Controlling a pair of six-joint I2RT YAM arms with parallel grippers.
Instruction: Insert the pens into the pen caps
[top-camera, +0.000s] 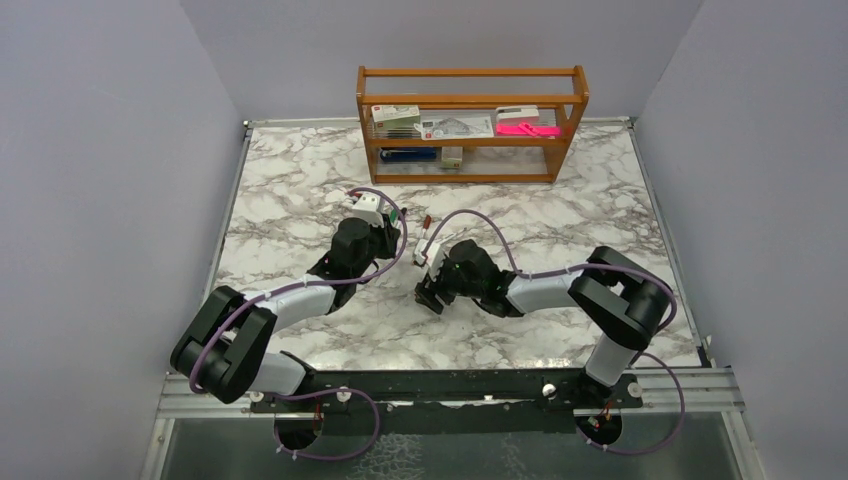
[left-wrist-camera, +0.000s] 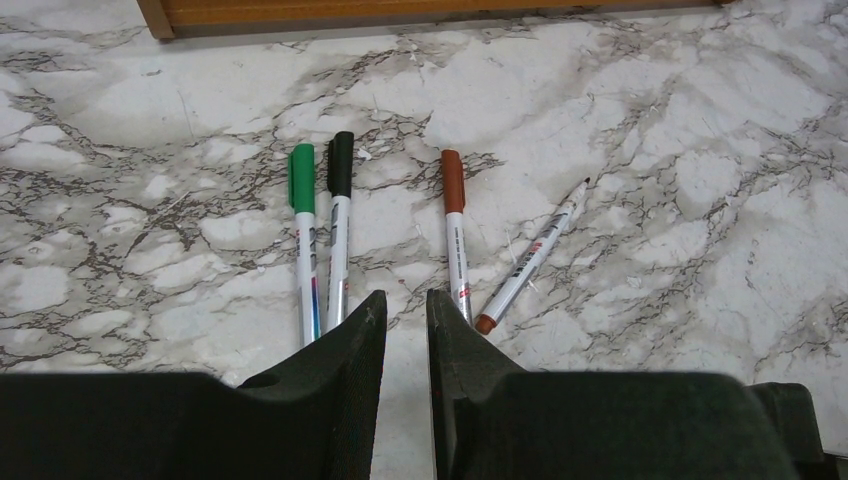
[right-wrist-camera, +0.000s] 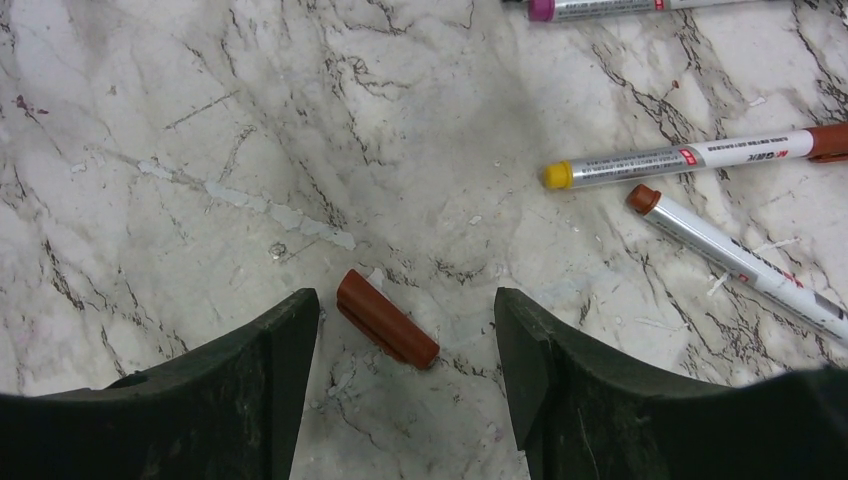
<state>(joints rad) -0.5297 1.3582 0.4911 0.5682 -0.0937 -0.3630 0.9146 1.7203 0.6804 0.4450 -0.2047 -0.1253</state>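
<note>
Green-capped pen (left-wrist-camera: 303, 240) and black-capped pen (left-wrist-camera: 340, 225) lie flat on the marble surface (left-wrist-camera: 700, 120), side by side and nearly touching, caps pointing the same way. The red-brown-capped pen (left-wrist-camera: 455, 235) lies apart to their right, roughly parallel. The uncapped pen (left-wrist-camera: 530, 258) lies just beside it, tilted, with its fine tip bare and a red-brown plug at its rear end. All four barrels are white and silver. The loose red-brown cap (right-wrist-camera: 387, 331) lies on its side near the barrels' rear ends, touching none.
</note>
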